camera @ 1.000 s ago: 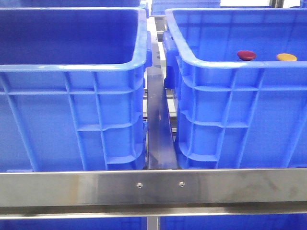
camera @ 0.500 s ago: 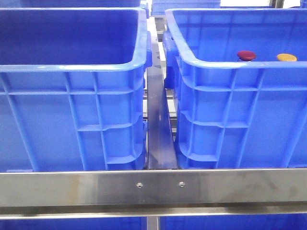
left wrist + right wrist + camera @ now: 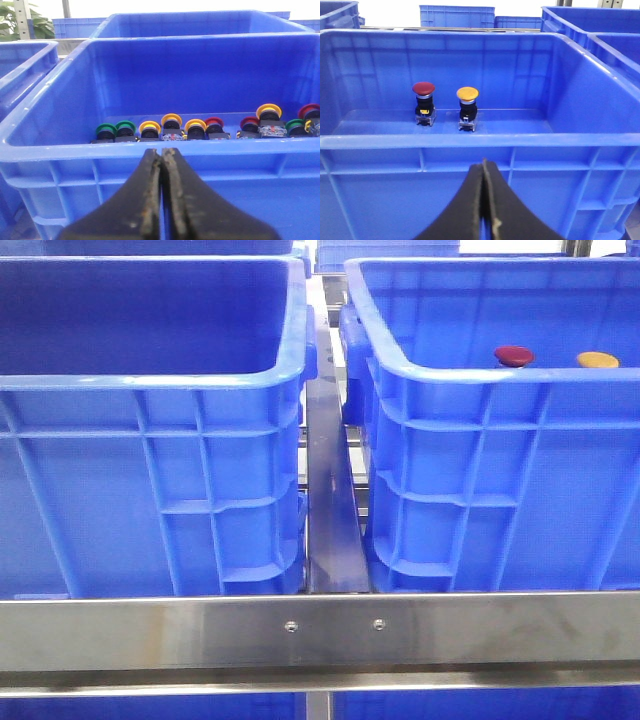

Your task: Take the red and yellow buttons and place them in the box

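In the front view, a dark red button [image 3: 514,355] and an orange-yellow button [image 3: 597,360] stand side by side inside the right blue crate [image 3: 480,375]. The right wrist view shows them upright on that crate's floor, red [image 3: 423,89] and yellow [image 3: 467,93]. My right gripper [image 3: 484,162] is shut and empty, just outside this crate's near wall and below its rim. My left gripper [image 3: 162,152] is shut and empty, outside the near wall of another blue crate [image 3: 75,150]. Neither gripper shows in the front view.
The crate in the left wrist view holds a row of several green, yellow and red buttons [image 3: 172,127]. The left crate [image 3: 150,380] in the front view hides its floor. A steel rail [image 3: 320,630] runs across the front, with a metal bar [image 3: 330,500] between the crates. More blue crates stand behind.
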`<act>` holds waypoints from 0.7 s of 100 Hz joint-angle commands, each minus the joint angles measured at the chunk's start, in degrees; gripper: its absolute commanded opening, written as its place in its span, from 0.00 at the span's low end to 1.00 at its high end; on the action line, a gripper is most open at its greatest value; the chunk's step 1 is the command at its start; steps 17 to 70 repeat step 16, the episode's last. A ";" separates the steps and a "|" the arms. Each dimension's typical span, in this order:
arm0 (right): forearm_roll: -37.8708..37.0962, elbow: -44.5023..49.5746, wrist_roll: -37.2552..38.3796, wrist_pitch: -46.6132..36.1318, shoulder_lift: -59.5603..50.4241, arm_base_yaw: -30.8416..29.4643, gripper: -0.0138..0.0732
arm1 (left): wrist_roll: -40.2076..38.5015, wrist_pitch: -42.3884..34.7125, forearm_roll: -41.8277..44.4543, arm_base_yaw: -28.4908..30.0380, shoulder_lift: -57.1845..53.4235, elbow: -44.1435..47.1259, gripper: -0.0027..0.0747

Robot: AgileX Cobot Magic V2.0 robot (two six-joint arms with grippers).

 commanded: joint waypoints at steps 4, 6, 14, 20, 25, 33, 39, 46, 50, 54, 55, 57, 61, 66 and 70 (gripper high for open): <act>-0.47 -0.89 0.03 -4.24 -1.40 -0.02 0.08 | -0.59 -4.49 -0.02 0.02 -1.74 3.01 0.01; -0.47 -0.89 0.03 -4.24 -1.40 -0.02 0.08 | -0.59 -4.49 -0.02 0.02 -1.74 3.01 0.01; -0.47 -0.89 0.03 -4.24 -1.40 -0.02 0.08 | -0.59 -4.49 -0.02 0.02 -1.74 3.01 0.01; -0.47 -0.89 0.03 -4.24 -1.40 -0.02 0.08 | -0.59 -4.49 -0.02 0.02 -1.74 3.01 0.01; -0.47 -0.89 0.03 -4.24 -1.40 -0.02 0.08 | -0.59 -4.49 -0.02 0.02 -1.74 3.01 0.01; -0.47 -0.89 0.03 -4.24 -1.40 -0.02 0.08 | -0.59 -4.49 -0.02 0.02 -1.74 3.01 0.01; -0.47 -0.89 0.03 -4.24 -1.40 -0.02 0.08 | -0.59 -4.49 -0.02 0.02 -1.74 3.01 0.01; -0.47 -0.89 0.03 -4.24 -1.40 -0.02 0.08 | -0.59 -4.49 -0.02 0.02 -1.74 3.01 0.01; -0.47 -0.89 0.03 -4.24 -1.40 -0.02 0.08 | -0.59 -4.49 -0.02 0.02 -1.74 3.01 0.01; -0.47 -0.89 0.03 -4.24 -1.40 -0.02 0.08 | -0.59 -4.49 -0.02 0.02 -1.74 3.01 0.01; -0.47 -0.89 0.03 -4.24 -1.40 -0.02 0.08 | -0.59 -4.49 -0.02 0.02 -1.74 3.01 0.01; -0.47 -0.89 0.03 -4.24 -1.40 -0.02 0.08 | -0.59 -4.49 -0.02 0.02 -1.74 3.01 0.01; -0.47 -0.89 0.03 -4.24 -1.40 -0.02 0.08 | -0.59 -4.49 -0.02 0.02 -1.74 3.01 0.01; -0.47 -0.89 0.03 -4.24 -1.40 -0.02 0.08 | -0.59 -4.49 -0.02 0.02 -1.74 3.01 0.01; -0.47 -0.89 0.03 -4.24 -1.40 -0.02 0.08 | -0.59 -4.49 -0.02 0.02 -1.74 3.01 0.01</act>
